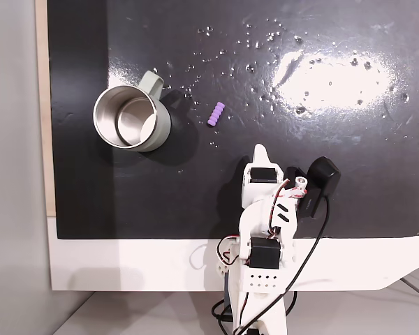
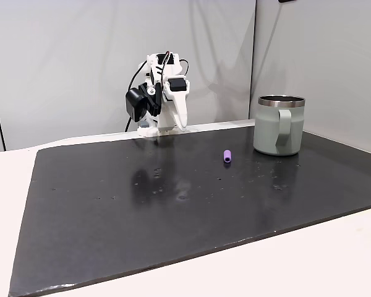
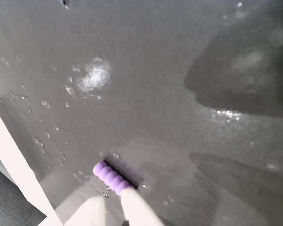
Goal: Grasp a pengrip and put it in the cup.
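Claw (image 3: 114,201) tips enter the wrist view from the bottom edge, two pale fingers with only a narrow gap between them and nothing held. Just ahead of them lies the pengrip (image 3: 112,177) on the dark worktop (image 3: 179,117), its near end partly hidden behind one fingertip and its long axis running slantwise across the line of approach. In a fixed view from above, the pengrip (image 1: 216,113) lies beyond the folded arm's claw (image 1: 260,151) and toward the cup (image 1: 131,118), which stands well apart at the left. The jaws probably need to spread before they can straddle the tube.
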Motion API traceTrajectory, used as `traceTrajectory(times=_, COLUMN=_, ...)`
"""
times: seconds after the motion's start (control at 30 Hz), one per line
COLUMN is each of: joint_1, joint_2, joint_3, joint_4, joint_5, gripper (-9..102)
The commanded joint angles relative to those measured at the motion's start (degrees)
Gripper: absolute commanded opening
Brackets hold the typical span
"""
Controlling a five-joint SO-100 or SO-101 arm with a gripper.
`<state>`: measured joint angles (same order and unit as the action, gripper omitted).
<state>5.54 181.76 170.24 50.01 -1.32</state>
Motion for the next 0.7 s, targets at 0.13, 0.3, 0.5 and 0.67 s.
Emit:
traceTrajectory(times=0.13, joint_1=-2.2, joint_2=0.4, joint_3=-0.1, joint_4=-1.8, joint_5=-2.2, gripper=0)
traceTrajectory(times=0.3, joint_1=-2.2, joint_2=0.4, joint_3=-0.1, joint_4=-1.8, joint_5=-2.2, gripper=0)
traceTrajectory(times=0.5, joint_1=-1.3, joint_2=0.4, joint_3=-2.7, joint_4=1.0, joint_5=-6.4, gripper=0)
traceTrajectory(times=0.67, joint_1=-0.1, joint_2=-0.2, joint_3=-10.5, joint_4=4.9, joint_5=-11.2, gripper=0)
